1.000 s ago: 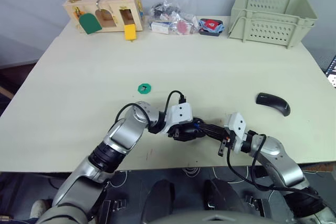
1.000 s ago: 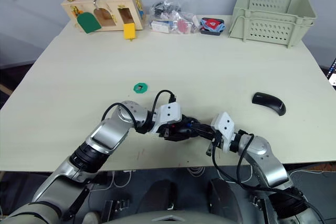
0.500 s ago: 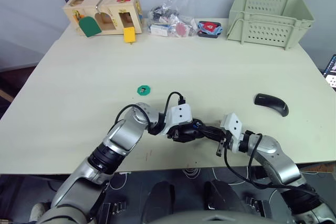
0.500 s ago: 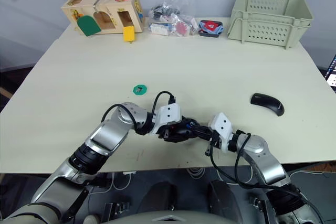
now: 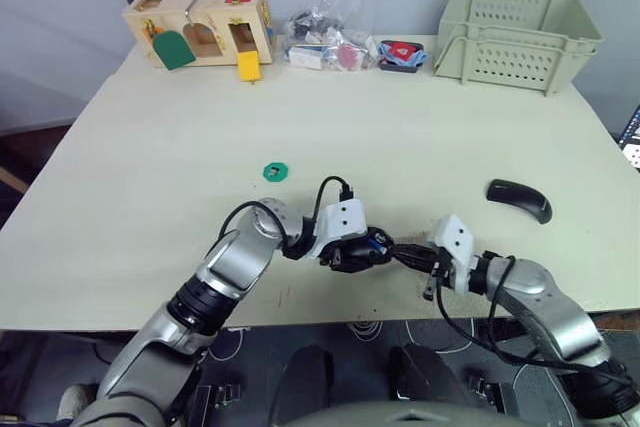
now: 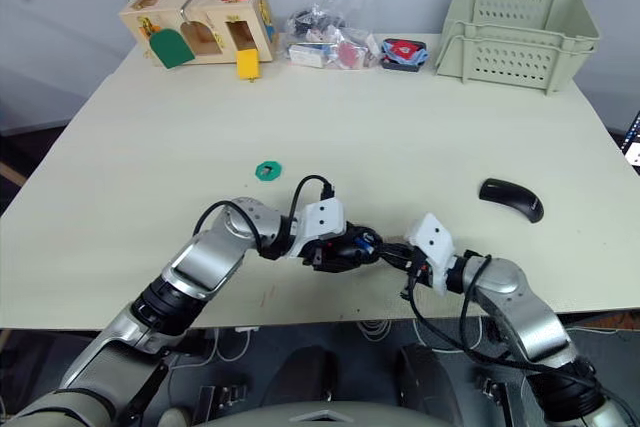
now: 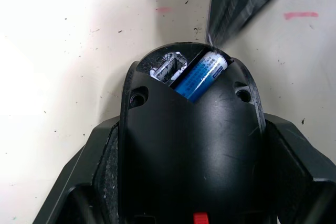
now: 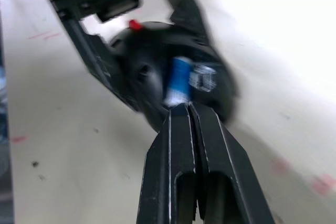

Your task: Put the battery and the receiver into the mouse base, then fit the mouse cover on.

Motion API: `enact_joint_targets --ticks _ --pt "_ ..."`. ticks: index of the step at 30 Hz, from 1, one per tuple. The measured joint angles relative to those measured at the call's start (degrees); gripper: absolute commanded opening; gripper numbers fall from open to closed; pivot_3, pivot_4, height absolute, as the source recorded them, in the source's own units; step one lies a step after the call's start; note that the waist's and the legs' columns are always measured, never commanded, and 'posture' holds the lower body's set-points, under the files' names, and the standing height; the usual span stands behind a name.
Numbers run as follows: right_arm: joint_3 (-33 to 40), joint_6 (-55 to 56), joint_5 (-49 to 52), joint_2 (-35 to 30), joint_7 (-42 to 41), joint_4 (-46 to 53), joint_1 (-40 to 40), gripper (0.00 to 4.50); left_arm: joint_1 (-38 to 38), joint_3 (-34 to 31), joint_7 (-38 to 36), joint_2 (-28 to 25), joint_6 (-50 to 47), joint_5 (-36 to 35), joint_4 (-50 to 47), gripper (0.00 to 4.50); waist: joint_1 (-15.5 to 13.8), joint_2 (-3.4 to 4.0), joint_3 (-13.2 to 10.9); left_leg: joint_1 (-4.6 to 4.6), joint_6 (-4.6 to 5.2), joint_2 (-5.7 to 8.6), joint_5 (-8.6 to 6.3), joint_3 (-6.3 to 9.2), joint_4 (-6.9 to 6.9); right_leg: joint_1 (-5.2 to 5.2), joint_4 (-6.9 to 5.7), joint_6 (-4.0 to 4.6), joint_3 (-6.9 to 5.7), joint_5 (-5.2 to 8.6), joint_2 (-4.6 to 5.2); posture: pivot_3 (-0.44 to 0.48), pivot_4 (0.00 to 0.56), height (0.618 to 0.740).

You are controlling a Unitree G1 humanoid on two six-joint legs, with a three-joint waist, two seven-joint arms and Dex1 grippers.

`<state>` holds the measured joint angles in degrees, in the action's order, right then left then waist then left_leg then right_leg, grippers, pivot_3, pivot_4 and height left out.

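Near the table's front edge my left gripper holds the mouse base, its fingers pressing on both flanks. The blue and white battery lies in the open slot at the base's end. Beside it sits the small silvery receiver. A red patch shows on the base. My right gripper is shut with nothing in it, its tips right at the battery end of the base. The mouse cover lies alone on the table to the right.
A small green disc lies left of centre. Along the far edge stand a wooden toy house, a clear bag of small parts and a pale green crate. The table's front edge is just nearer to me than both grippers.
The right arm has shifted slightly to the right, its shut tips staying at the end of the mouse base. The left gripper and the base have held still.
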<state>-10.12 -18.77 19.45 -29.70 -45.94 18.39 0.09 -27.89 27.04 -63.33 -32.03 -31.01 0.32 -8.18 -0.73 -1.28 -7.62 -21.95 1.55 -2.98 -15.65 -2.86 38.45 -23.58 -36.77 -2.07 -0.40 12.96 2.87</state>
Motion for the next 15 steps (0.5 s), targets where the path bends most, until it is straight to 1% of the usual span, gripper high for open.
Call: enact_joint_targets --ticks 3,7,10,11,13,14,15 --pt "3.36 2.9 1.91 -1.48 -2.74 0.48 1.51 0.03 0.08 0.0 -0.01 -0.09 0.14 -0.03 -0.01 2.92 0.02 0.02 -0.03 0.01 0.0 0.0 0.0 0.01 -0.01 0.0 0.0 -0.02 0.0 0.01 -0.01 0.0 0.15 0.74" --pt "9.67 8.7 5.31 -2.82 -6.99 0.81 5.36 0.03 0.13 0.0 0.0 -0.02 0.42 -0.11 -0.03 2.92 -0.05 0.03 -0.06 -0.01 0.0 0.0 0.0 0.01 -0.03 0.0 0.01 -0.02 -0.01 0.01 -0.01 0.0 0.15 0.74" --pt "14.72 13.59 10.52 -3.77 -13.86 -0.16 8.53 0.03 0.2 0.0 0.09 0.06 0.46 -0.12 -0.11 2.92 -0.07 0.05 -0.1 -0.01 0.0 0.01 0.0 0.0 -0.03 0.0 0.03 -0.02 0.0 0.01 -0.01 0.0 0.15 0.74" --pt "16.5 14.1 12.14 -4.95 -15.96 -1.1 9.21 0.57 0.35 -0.02 0.13 0.06 0.42 -0.12 -0.18 2.92 -0.07 0.06 -0.11 0.0 0.0 0.01 0.0 -0.02 -0.03 0.0 0.03 -0.02 0.02 0.01 0.0 0.0 0.15 0.74" --pt "19.63 14.27 14.08 -6.24 -18.52 -2.68 10.0 1.29 0.6 -0.25 0.14 -0.08 0.32 -0.12 -0.31 2.92 0.02 0.05 -0.11 0.04 0.0 0.0 0.0 -0.06 -0.02 0.01 0.02 -0.02 0.08 0.01 0.0 0.0 0.15 0.74" --pt "20.46 14.53 14.65 -6.44 -19.3 -3.32 10.15 1.9 0.65 -0.32 0.17 -0.08 0.28 -0.12 -0.32 2.92 0.03 0.05 -0.11 0.05 0.0 0.0 0.0 -0.05 -0.02 0.01 0.01 -0.02 0.07 0.01 -0.01 0.0 0.15 0.74" --pt "20.94 14.95 14.87 -6.65 -20.24 -3.87 10.24 2.41 0.72 -0.4 0.21 -0.08 0.25 -0.11 -0.34 2.92 0.02 0.05 -0.12 0.06 0.0 0.0 0.0 -0.04 -0.03 0.01 0.0 -0.02 0.06 0.01 -0.02 0.0 0.15 0.74"
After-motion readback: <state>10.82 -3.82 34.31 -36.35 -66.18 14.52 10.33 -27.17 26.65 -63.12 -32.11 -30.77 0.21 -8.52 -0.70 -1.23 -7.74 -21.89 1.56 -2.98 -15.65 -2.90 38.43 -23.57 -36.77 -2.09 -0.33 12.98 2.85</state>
